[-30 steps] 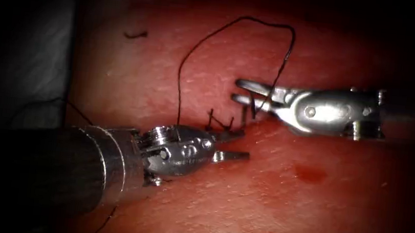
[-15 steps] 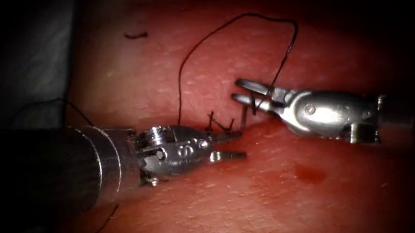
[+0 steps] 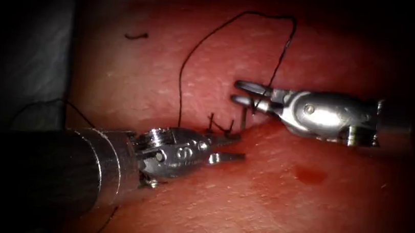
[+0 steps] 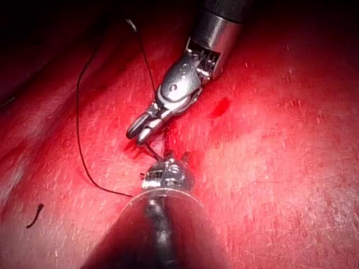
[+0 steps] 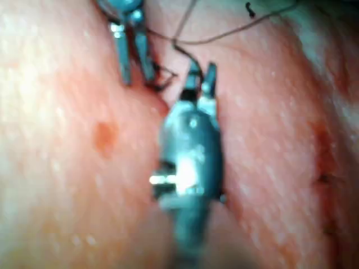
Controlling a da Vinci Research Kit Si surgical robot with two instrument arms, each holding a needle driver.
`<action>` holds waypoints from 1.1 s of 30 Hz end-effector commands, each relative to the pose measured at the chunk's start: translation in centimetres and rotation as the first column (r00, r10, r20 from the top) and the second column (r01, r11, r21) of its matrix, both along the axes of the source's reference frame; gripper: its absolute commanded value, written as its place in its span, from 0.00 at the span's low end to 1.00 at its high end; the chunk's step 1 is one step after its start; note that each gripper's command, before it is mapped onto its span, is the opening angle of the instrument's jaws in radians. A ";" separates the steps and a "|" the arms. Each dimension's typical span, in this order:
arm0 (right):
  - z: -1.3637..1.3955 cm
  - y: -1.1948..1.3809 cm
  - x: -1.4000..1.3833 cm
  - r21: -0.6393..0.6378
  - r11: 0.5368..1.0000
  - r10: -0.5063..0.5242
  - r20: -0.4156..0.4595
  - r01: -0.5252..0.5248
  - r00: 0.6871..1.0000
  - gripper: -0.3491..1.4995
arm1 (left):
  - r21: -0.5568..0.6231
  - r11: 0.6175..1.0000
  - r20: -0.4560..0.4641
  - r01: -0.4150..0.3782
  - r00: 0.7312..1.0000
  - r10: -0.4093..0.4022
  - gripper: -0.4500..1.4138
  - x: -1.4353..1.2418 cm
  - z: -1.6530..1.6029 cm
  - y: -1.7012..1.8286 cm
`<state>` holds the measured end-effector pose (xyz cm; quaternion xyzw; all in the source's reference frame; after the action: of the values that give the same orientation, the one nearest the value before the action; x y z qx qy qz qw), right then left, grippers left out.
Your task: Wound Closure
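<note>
Both tools gape — right tool (image 3: 245,93) straddling thread (image 3: 211,34).

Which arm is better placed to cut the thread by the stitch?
Probably right: the thread crosses the open right pincer beside the stitch, and only it cuts. The left pincer is open, empty.

text: "S" on the left tool | labels: none | numbers: none | nothing else legible on either tool or the tissue right now
</note>
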<state>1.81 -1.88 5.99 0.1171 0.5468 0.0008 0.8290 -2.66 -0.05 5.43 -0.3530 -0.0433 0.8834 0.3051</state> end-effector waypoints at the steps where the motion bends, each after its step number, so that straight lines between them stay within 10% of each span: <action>1: 0.05 -0.12 0.06 0.014 1.000 -0.006 0.001 0.006 1.000 0.00 | 0.001 1.000 0.001 -0.001 1.000 0.001 0.20 -0.06 0.07 -0.02; 33: -0.02 -0.32 0.08 0.165 0.986 -0.033 0.053 0.023 0.998 0.00 | 0.003 1.000 -0.004 -0.013 1.000 0.013 0.18 -0.07 0.07 -0.04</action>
<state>1.83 -2.10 5.93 0.1908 0.5190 0.0379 0.8324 -2.67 -0.07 5.45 -0.3500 -0.0457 0.8862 0.3002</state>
